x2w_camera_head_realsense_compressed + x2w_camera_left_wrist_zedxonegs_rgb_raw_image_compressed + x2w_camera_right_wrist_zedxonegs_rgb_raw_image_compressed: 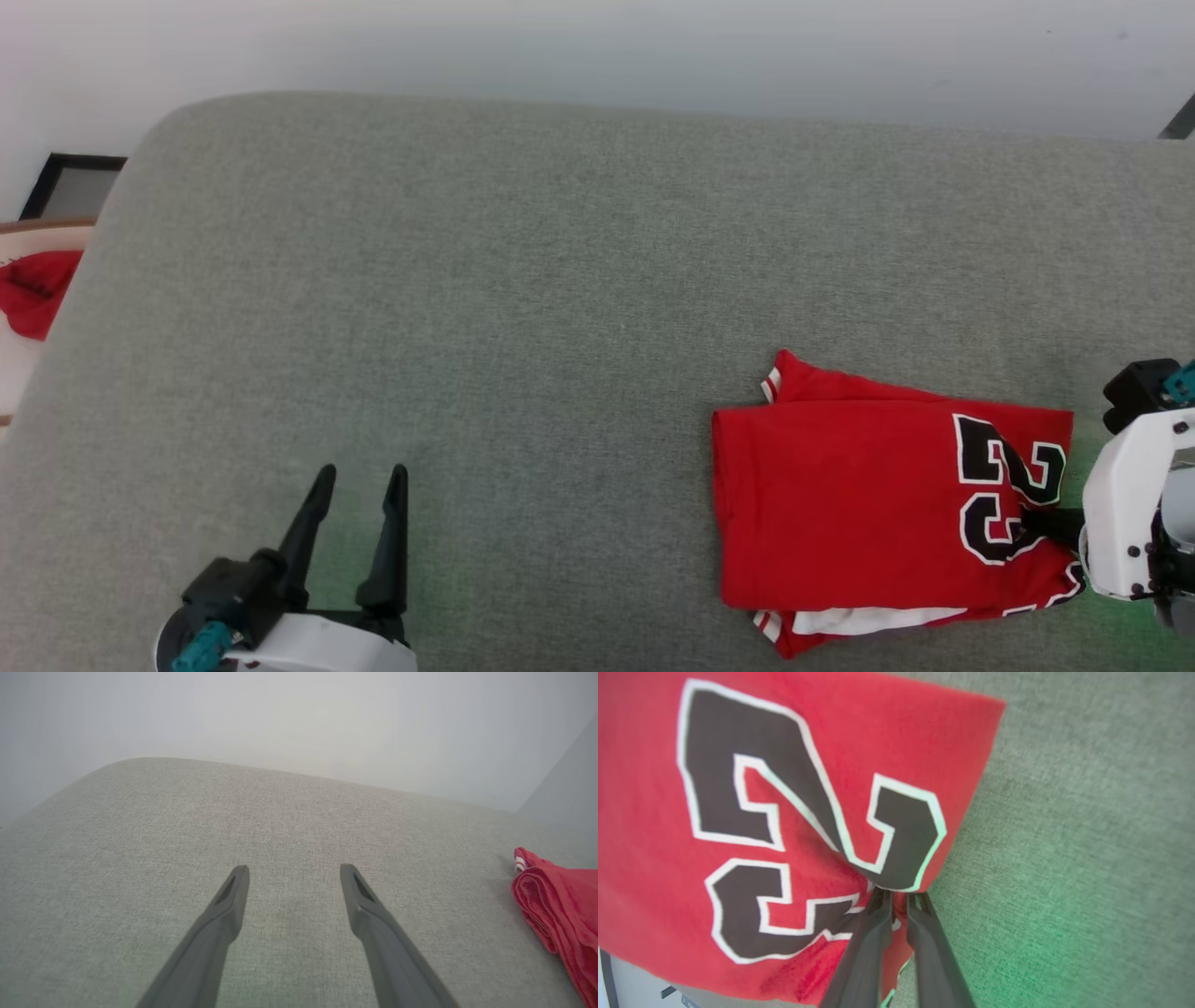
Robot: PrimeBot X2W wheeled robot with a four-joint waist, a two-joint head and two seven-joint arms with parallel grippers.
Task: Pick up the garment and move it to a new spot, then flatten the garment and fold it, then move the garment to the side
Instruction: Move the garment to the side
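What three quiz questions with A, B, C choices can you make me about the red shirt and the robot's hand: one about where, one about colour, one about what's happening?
1. Where does the garment lie on the grey surface in the head view?
A. In the far left corner
B. On the near right part
C. Hanging off the far edge

2. What colour are the digits on the garment?
A. Black, outlined in white
B. Blue, outlined in yellow
C. Plain green

3. How do the right gripper's jaws stand?
A. Wide open above bare surface
B. Shut on a cup
C. Shut on the garment's edge

Answers:
1 B: it lies low and right in the head view.
2 A: the right wrist view shows black digits with white borders.
3 C: in that view the jaws sit close together with red cloth pinched between them.
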